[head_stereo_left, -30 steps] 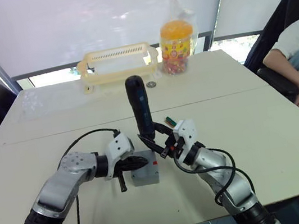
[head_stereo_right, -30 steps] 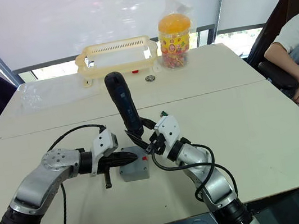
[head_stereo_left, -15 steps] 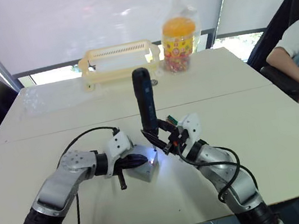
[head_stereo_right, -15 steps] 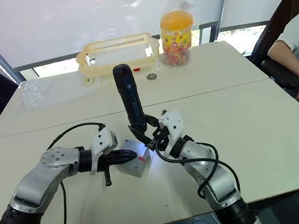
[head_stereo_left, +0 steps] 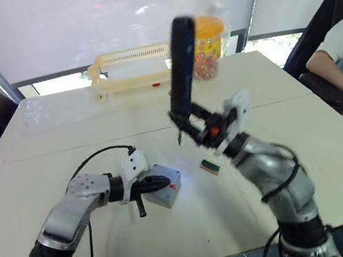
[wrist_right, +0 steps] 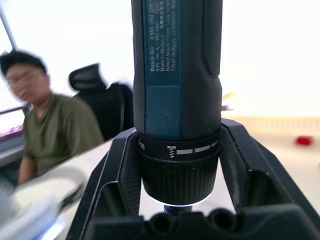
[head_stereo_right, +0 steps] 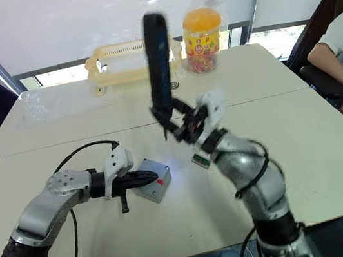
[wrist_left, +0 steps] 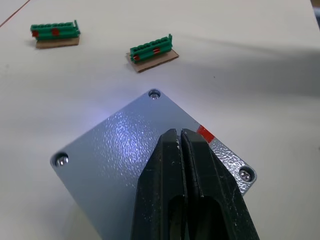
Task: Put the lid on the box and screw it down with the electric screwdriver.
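Lid seated — screws visible at three corners

My left gripper [wrist_left: 181, 137], fingers together, presses the lid [wrist_left: 120, 150] onto the box [head_stereo_left: 165, 187]; my right gripper [head_stereo_left: 191, 127], clamped on the electric screwdriver [head_stereo_left: 182, 58], holds it above the table — I judge the task nearly done.

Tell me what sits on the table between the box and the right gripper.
One small green-and-brown piece lies on the table between the box and the raised right gripper, which holds the screwdriver; the left eye view shows it.
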Robot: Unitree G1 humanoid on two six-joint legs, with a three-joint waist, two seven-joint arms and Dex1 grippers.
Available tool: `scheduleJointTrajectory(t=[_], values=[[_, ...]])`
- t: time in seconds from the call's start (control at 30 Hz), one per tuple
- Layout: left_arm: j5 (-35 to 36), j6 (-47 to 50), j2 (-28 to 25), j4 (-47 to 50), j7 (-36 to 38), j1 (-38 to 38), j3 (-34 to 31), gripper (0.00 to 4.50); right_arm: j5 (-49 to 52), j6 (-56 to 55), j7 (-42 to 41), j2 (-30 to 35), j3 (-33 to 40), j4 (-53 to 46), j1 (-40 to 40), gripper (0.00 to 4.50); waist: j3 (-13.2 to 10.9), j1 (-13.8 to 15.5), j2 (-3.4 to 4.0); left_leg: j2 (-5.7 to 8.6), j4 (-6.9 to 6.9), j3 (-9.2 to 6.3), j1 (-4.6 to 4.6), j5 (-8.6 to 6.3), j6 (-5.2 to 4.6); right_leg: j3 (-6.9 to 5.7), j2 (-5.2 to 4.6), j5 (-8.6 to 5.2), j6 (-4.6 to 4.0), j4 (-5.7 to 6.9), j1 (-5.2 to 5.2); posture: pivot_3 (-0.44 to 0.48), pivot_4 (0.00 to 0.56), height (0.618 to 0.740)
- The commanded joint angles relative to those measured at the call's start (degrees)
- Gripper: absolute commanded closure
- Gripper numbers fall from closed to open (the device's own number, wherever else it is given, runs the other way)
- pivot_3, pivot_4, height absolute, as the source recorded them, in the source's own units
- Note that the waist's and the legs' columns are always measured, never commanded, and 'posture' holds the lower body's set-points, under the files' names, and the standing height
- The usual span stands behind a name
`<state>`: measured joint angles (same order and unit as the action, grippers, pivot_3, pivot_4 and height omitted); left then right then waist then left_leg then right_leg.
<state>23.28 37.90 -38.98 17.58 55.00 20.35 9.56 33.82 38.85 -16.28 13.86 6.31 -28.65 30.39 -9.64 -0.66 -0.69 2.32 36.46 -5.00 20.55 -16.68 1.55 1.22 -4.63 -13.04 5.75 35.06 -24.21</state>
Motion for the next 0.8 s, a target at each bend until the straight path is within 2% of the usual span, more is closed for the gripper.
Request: scheduleJointTrajectory(t=[0.03, 0.17, 0.27, 0.4, 0.43, 0.6, 0.8], values=[[6.3, 7.55, -0.77, 4.07, -2.36, 0.18, -7.14, 4.44, 16.06, 15.61, 1.76, 10.29, 13.46, 1.38, 7.58, 2.72, -0.52, -0.03, 0.09, 0.01, 0.01, 0.0, 0.07, 0.0, 0.0, 0.0, -0.01, 0.01, 0.01, 0.0, -0.06, 0.0, 0.15, 0.74], [12.52, 13.68, -4.24, 10.46, -2.85, -0.05, -13.86, 4.44, 28.44, 37.18, 1.73, 24.97, 19.72, 9.96, 11.88, 2.72, -1.17, -0.13, 0.05, 0.0, 0.27, -0.02, 1.0, 0.0, -0.04, -0.12, -0.01, 0.14, 0.18, 0.15, -0.86, 0.0, 0.15, 0.74], [15.47, 15.78, -7.95, 14.38, -2.18, -1.75, -16.55, 4.44, 31.7, 50.5, 1.21, 32.44, 19.82, 14.33, 10.58, 2.72, -1.24, -0.3, 0.16, -0.05, 0.26, 0.1, 1.19, -0.24, -0.46, -0.12, 0.0, 0.13, 0.18, 0.15, -1.11, 0.0, 0.15, 0.74], [21.3, 18.84, -11.42, 18.13, -1.08, -2.89, -20.01, 4.44, 38.77, 53.65, 2.24, 42.63, 14.97, 21.14, 4.46, 2.72, -1.37, -0.01, 0.26, -0.06, 0.38, 0.16, 1.66, -0.31, -0.57, -0.2, -0.02, 0.11, 0.21, 0.0, -1.37, 0.0, 0.15, 0.74], [22.09, 19.03, -12.17, 18.67, -0.86, -3.33, -20.36, 4.44, 40.56, 53.65, 3.4, 43.89, 14.05, 23.79, 4.09, 2.72, -1.41, 0.02, 0.26, -0.06, 0.58, 0.19, 1.87, -0.31, -0.57, -0.29, -0.04, 0.12, 0.23, 0.0, -1.45, 0.0, 0.15, 0.74], [23.12, 18.31, -13.98, 20.05, -1.1, -5.64, -19.22, 4.44, 43.42, 53.65, 8.45, 45.64, 9.3, 34.89, 4.41, 2.72, -1.56, -0.18, 0.23, 0.09, 0.97, 0.51, 1.78, -0.25, -0.47, -0.02, -0.15, 0.13, 0.17, -0.08, -1.22, 0.0, 0.15, 0.74], [20.94, 15.54, -12.75, 19.93, -3.85, -8.89, -17.58, 4.44, 42.81, 53.65, 10.82, 44.82, 4.79, 38.85, 4.43, 2.72, -1.58, -0.17, 0.24, 0.02, 1.33, 0.56, 1.78, -0.24, -0.46, -0.02, -0.02, 0.26, 0.13, 0.1, -1.14, 0.0, 0.15, 0.74]])
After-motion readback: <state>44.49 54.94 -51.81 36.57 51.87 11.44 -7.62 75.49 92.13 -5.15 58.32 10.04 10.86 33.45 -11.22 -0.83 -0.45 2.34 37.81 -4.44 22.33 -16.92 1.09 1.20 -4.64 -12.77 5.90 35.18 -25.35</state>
